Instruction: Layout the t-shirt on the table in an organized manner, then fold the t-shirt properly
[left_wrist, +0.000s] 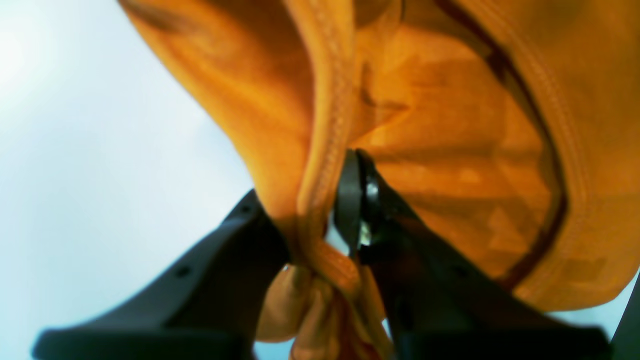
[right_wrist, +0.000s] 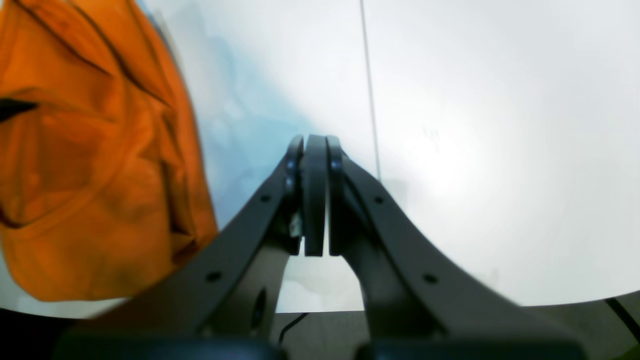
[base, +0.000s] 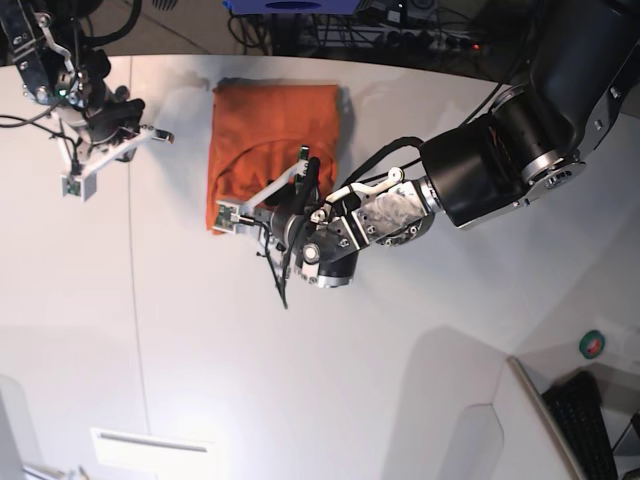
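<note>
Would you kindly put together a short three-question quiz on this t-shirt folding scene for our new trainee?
1. True or false: the right gripper is holding the t-shirt.
2. Which gripper is shut on orange cloth: (a) the left gripper, (b) the right gripper, (c) neither?
3. Fill in: in the right wrist view, a thin dark ____ line runs across the table.

Key:
1. False; its jaws are shut on nothing, above bare tabletop beside the shirt.
2. (a); a bunched hem sits between its fingers.
3. seam.
</note>
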